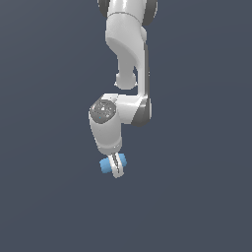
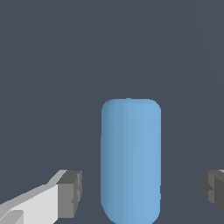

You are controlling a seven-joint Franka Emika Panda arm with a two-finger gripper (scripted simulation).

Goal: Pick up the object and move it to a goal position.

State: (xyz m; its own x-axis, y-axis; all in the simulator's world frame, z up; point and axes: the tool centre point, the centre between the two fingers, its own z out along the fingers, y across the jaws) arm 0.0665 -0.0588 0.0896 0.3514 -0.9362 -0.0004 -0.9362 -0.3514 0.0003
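Observation:
The object (image 1: 105, 166) is a small light-blue capsule-like block lying on the dark grey surface. In the exterior view its two ends stick out on either side of a white finger (image 1: 116, 170). My gripper (image 1: 115, 167) is lowered over it, wrist pointing down. In the wrist view the object (image 2: 131, 153) stands lengthwise between the two dark pads, and my gripper (image 2: 141, 192) is open. One pad (image 2: 72, 194) and the other pad (image 2: 213, 190) each leave a visible gap to the block's sides. Nothing is held.
The white arm (image 1: 129, 64) reaches down from the top of the exterior view. A plain dark grey surface (image 1: 197, 197) fills both views around the block.

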